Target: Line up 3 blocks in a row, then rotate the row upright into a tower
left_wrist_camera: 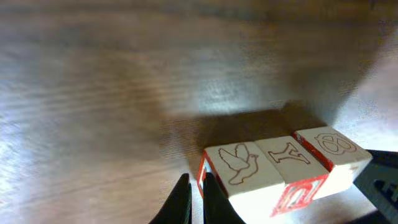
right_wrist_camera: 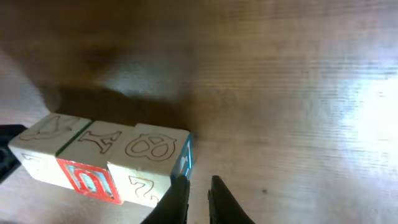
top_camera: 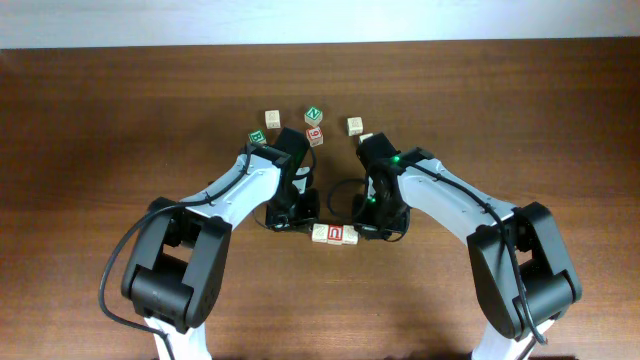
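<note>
1. A brown wooden counter (top_camera: 120,120) seen from above; two white-and-black robot arms reach in from the near edge.
2. Between the left gripper (top_camera: 300,218) and the right gripper (top_camera: 368,226) lies a pale block (top_camera: 321,234) touching a red "U" block (top_camera: 339,235).
3. Farther back sit a green "B" cube (top_camera: 257,138), a pale cube (top_camera: 272,118), a green "N" cube (top_camera: 313,114) just beside a red "6" cube (top_camera: 315,133), and another pale cube (top_camera: 354,125).
4. The jaws cannot be made out from above.
</note>
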Tool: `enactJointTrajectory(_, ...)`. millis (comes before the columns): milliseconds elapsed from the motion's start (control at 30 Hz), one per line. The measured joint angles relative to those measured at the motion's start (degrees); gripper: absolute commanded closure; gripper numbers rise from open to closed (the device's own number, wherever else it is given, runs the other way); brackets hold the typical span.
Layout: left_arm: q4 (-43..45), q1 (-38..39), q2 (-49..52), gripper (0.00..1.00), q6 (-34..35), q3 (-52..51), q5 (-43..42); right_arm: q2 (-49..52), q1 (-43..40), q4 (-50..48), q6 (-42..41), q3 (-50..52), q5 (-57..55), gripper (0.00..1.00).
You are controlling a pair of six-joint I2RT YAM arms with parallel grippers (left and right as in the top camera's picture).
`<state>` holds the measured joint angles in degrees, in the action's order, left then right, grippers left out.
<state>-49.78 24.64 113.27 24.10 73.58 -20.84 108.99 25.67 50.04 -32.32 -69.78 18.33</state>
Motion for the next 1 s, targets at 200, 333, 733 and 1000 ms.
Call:
enactJointTrajectory(200,3.17,-0.85,0.00,0.93,-0.02,-0.20,2.16,0.00,-0.13,-6.27,0.02,0.66,-0.20,0.86)
enactJointTrajectory(333,5.53,-1.20,0.00,0.91,-0.02,-0.22,3.74,0.00,-0.55,-10.71,0.20,0.81,-1.20,0.86)
enactJointTrajectory(733,5.77,-1.42,0.00,0.72,-0.04,-0.37,5.77,0.02,-0.90,-10.75,0.39,0.81,-2.05,0.79)
enactJointTrajectory(1000,3.26,-1.49,0.00,0.62,-0.09,-0.57,6.32,0.07,-0.96,-8.37,0.44,0.85,-2.21,0.70)
